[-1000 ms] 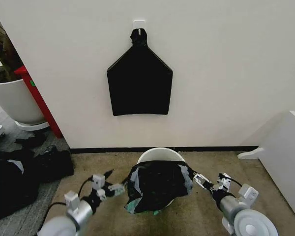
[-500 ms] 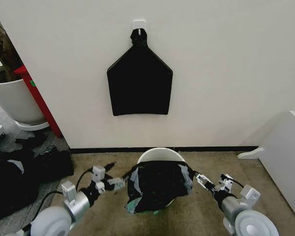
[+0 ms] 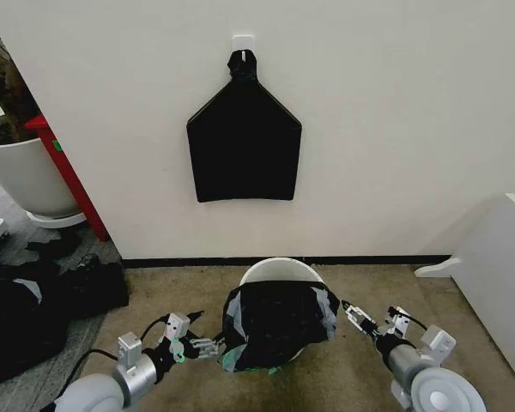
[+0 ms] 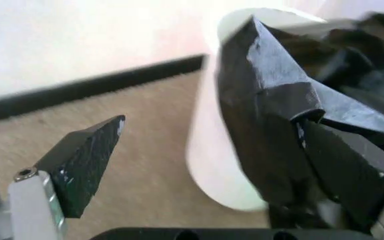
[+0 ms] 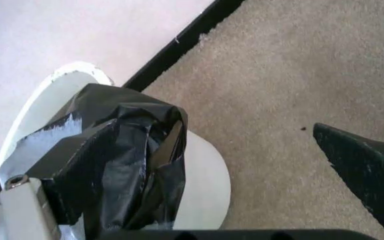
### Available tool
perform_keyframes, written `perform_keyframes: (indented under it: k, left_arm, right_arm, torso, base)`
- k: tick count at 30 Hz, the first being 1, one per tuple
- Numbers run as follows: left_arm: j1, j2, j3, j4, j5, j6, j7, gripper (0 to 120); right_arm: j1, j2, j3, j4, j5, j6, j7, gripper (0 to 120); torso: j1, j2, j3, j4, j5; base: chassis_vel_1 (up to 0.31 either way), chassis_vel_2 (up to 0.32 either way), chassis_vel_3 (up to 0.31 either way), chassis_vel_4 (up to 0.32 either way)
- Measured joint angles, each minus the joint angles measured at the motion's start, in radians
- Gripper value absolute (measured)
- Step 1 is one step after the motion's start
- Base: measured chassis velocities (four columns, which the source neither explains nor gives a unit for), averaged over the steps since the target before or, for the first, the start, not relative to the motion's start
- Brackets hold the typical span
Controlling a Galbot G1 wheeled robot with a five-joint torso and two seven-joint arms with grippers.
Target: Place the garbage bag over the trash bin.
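Note:
The cream-white trash bin [image 3: 280, 268] stands on the carpet near the wall. The crinkled black garbage bag [image 3: 275, 322] is draped over its near rim and front, and the far rim is bare. My left gripper [image 3: 208, 348] is low beside the bag's left edge. The left wrist view shows the left gripper [image 4: 212, 122] open, with one finger [image 4: 349, 167] against the garbage bag [image 4: 272, 100] and the trash bin [image 4: 209, 150] between the fingers. My right gripper [image 3: 354, 316] is at the bag's right edge. In its wrist view the right gripper [image 5: 165, 155] is open around the garbage bag [image 5: 122, 150] and the trash bin [image 5: 205, 180].
A flat black bag bundle [image 3: 244, 137] hangs on the wall above the bin. A large white plant pot [image 3: 26, 176] and a red panel [image 3: 69, 180] stand at the left, with dark bags [image 3: 34, 309] on the floor. A white board [image 3: 498, 275] leans at the right.
My left gripper has dropped lower and moved in against the bag's lower left edge. The right gripper has barely shifted. The bag and bin stay as they were.

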Motion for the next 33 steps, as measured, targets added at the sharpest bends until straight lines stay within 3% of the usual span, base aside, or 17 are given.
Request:
perform_keyframes:
  k: [5,14,18,25,33]
  left_arm:
    - [-0.106,-0.008,0.033,0.074,-0.009,0.005,-0.001,100]
    - [-0.179,-0.041,0.109,0.161,-0.012,-0.003,0.009,100]
    - [-0.174,-0.046,0.112,0.149,-0.01,-0.02,0.012,100]
    - [-0.046,-0.002,0.001,0.074,0.004,-0.057,0.075,100]
    - [-0.014,0.009,-0.025,0.084,0.002,-0.095,0.075,100]
  right_arm:
    - [-0.009,0.004,-0.001,0.006,-0.002,0.004,0.0,100]
    - [-0.014,0.005,0.005,0.009,-0.001,0.007,0.002,100]
    - [-0.015,0.005,0.006,0.014,-0.001,0.008,0.005,100]
    - [-0.02,0.007,0.023,0.024,0.038,0.004,0.004,100]
    - [-0.022,0.01,0.03,0.03,0.044,0.001,0.002,100]
  torso:
    - [0.0,0.0,0.0,-0.0001,0.0001]
    - [0.0,0.0,0.0,0.0,0.0]
    - [0.0,0.0,0.0,-0.0001,0.0001]
    - [0.0,0.0,0.0,0.0003,0.0004]
    - [0.0,0.0,0.0,0.0001,0.0001]
  base:
    - [0.0,0.0,0.0,0.0]
    - [0.0,0.0,0.0,0.0]
    - [0.0,0.0,0.0,0.0]
    - [0.0,0.0,0.0,0.0]
    - [0.0,0.0,0.0,0.0]
